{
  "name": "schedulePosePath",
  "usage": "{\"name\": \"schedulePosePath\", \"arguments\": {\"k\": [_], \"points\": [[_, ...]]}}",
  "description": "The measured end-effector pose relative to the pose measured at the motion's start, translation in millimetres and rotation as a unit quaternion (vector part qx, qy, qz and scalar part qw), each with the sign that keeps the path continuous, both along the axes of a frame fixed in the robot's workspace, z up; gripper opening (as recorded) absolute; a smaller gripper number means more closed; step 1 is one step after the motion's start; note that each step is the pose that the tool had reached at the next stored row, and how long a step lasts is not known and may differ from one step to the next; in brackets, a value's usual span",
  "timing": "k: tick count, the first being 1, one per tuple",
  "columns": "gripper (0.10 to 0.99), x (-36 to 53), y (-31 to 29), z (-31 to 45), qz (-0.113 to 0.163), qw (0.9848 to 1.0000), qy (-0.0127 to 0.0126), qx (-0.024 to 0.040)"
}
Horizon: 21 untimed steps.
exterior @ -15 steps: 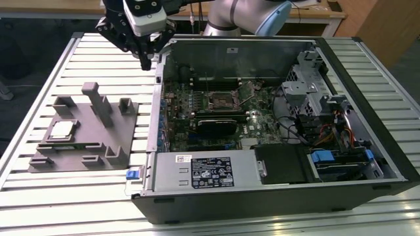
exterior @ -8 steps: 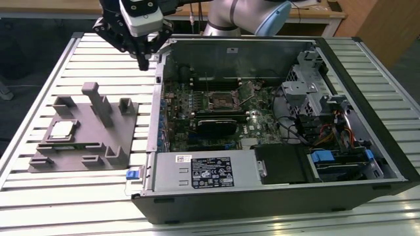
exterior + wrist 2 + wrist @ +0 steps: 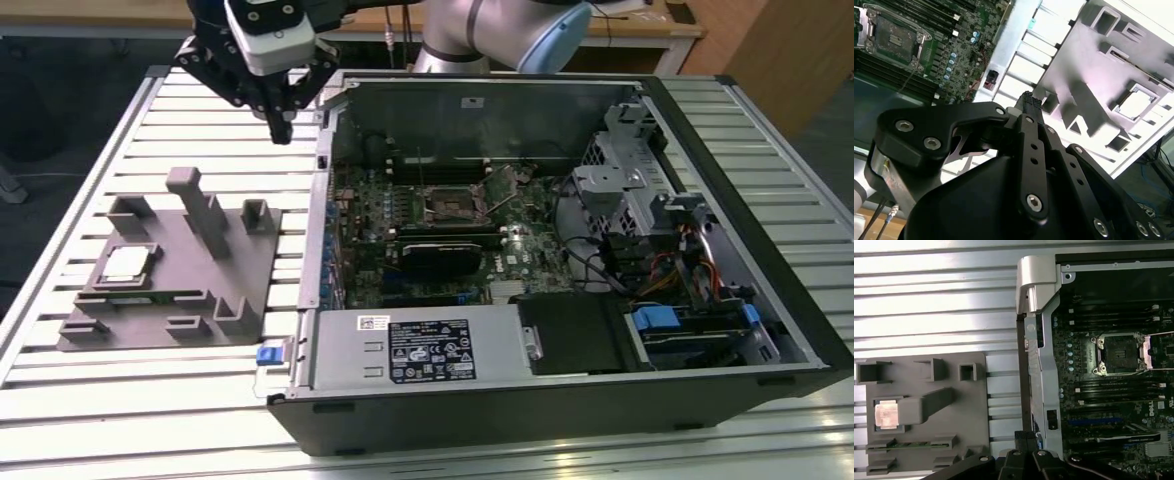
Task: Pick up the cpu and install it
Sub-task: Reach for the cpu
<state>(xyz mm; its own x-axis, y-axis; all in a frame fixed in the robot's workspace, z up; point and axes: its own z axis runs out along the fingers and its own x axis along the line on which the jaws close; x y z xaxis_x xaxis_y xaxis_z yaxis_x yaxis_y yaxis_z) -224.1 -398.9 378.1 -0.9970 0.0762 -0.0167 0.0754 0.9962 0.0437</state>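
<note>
The cpu (image 3: 124,262) (image 3: 1134,103) (image 3: 887,415), a small square chip with a silvery top, lies in a recess of the grey plastic fixture (image 3: 174,305) (image 3: 1089,60) (image 3: 971,390) on the slatted table. My gripper (image 3: 280,132) (image 3: 1026,99) (image 3: 1026,436) hangs above the table between the fixture's far end and the computer case wall, well apart from the cpu. Its fingers are shut together with nothing between them. The black socket frame (image 3: 451,205) (image 3: 894,37) (image 3: 1116,355) sits open on the motherboard inside the case.
The open computer case (image 3: 747,130) takes up the exterior view's right, with a labelled grey box (image 3: 420,345), drive bays and cables (image 3: 667,270) inside. Tall posts (image 3: 200,205) rise from the fixture. The slatted metal table (image 3: 200,100) lies beneath everything.
</note>
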Motion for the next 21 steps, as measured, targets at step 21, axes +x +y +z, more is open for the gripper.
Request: {"name": "schedulePosePath", "arguments": {"k": [21], "points": [[0.106,-34.2,0.0,-1.9,0.000,1.0000,0.0000,0.0000]]}}
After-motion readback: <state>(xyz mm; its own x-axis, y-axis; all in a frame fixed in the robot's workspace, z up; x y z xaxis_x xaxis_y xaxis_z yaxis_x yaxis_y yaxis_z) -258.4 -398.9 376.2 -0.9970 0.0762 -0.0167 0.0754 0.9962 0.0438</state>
